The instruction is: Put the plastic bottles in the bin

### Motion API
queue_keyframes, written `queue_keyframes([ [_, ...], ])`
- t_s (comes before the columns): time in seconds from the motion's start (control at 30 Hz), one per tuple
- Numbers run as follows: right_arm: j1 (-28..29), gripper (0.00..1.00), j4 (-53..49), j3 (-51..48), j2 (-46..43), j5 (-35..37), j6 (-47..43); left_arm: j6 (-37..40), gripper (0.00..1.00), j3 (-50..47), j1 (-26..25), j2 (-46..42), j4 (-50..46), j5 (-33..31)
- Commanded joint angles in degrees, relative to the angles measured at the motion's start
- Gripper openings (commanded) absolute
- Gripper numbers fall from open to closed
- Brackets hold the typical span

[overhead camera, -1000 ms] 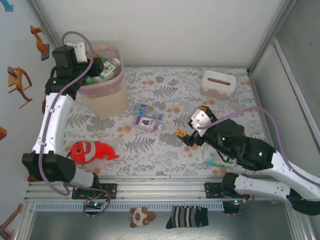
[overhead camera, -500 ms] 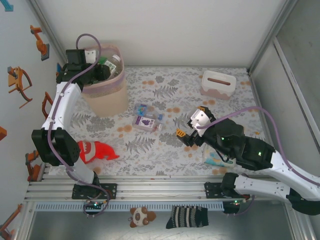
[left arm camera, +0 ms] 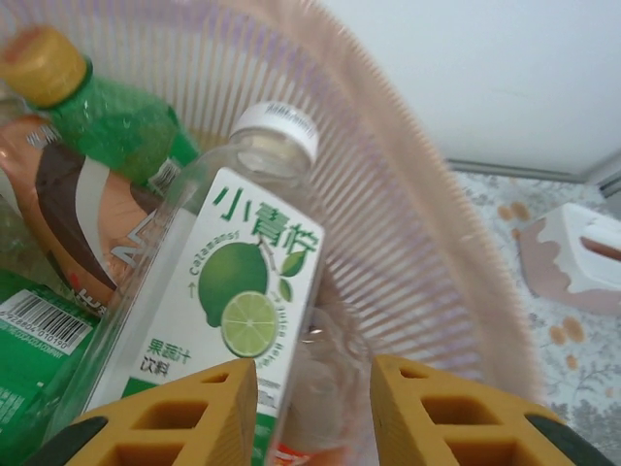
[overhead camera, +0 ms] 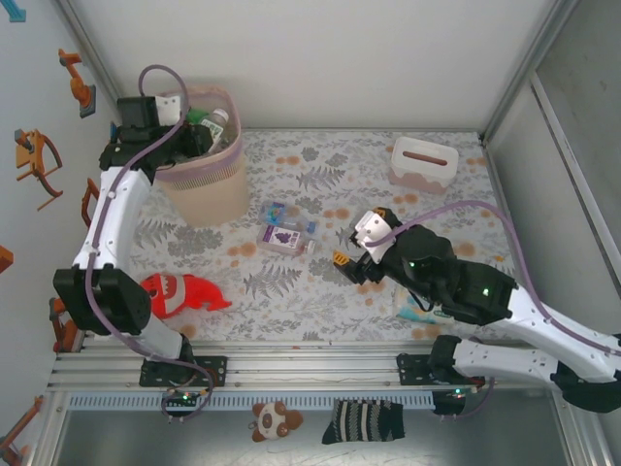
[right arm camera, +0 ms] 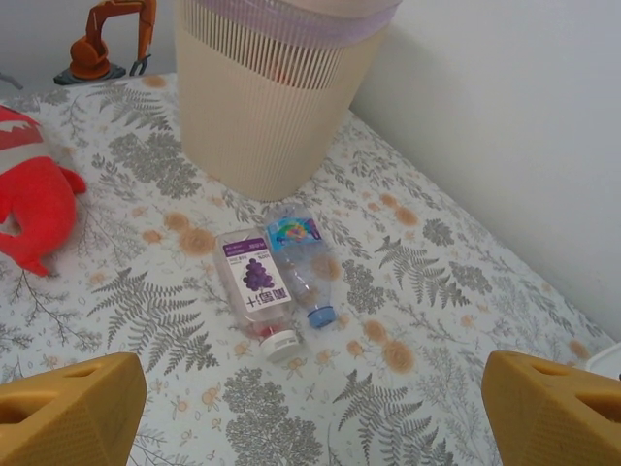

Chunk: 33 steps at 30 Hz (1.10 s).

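The bin [overhead camera: 209, 199] stands at the far left of the table, and my left gripper [overhead camera: 192, 144] hangs over its open mouth. From the left wrist the bin's slotted wall [left arm camera: 388, 243] curves around my left gripper [left arm camera: 315, 374]. Its fingers are drawn nearly together, with a narrow gap and nothing that I can see pinched between them. Just below them, inside the bin, a clear lime-label bottle [left arm camera: 247, 291] with a white cap lies slanted. A green bottle [left arm camera: 107, 116] with an orange cap lies beside it to the left.

My right gripper [overhead camera: 349, 269] hovers over mid-table with its fingers spread wide and empty. It points toward the bin [right arm camera: 272, 107], which is well apart from it. Between the two, on the table, a grape-label bottle [right arm camera: 254, 282] with a white cap lies on its side. A smaller blue-capped bottle [right arm camera: 299, 257] lies on its side too, touching or nearly touching it. Nothing stands between my right gripper [right arm camera: 315, 374] and this pair.

A red plush fish [overhead camera: 179, 291] lies near the left edge, on the near side of the bin. A tissue box [overhead camera: 422, 163] sits at the far right. A fern-print tablecloth [overhead camera: 320, 175] covers the table, and plain white walls [overhead camera: 340, 58] close it in.
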Motion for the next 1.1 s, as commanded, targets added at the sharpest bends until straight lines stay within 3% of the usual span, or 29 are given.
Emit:
queue_keyframes([
  [0.0,-0.22,0.89,1.87,1.96,1.59,2.7,1.8,-1.68,0.36,-1.09,-0.08,-5.29,-0.38,2.3],
  [0.23,-1.58,0.89,1.6,2.86,5.95,3.31,3.5,-3.72,0.36,-5.72,-0.25,-12.04,-0.14,4.39],
  [0.4,-6.87,0.86,-0.31,4.3,10.21,-7.85,4.06,-5.1,0.37,-10.27,-0.77,-17.56,-0.4,6.61],
  [0.77,-18.83,0.71,-3.34,7.01,25.08,-31.24,-10.39,-7.8,0.39,-21.47,-2.88,-30.21,-3.68,7.82],
  [1.07,-23.28,0.71,5.01,4.61,36.7,-36.32,-23.39,-10.66,0.39,-29.99,-4.45,-38.45,-4.66,6.55],
])
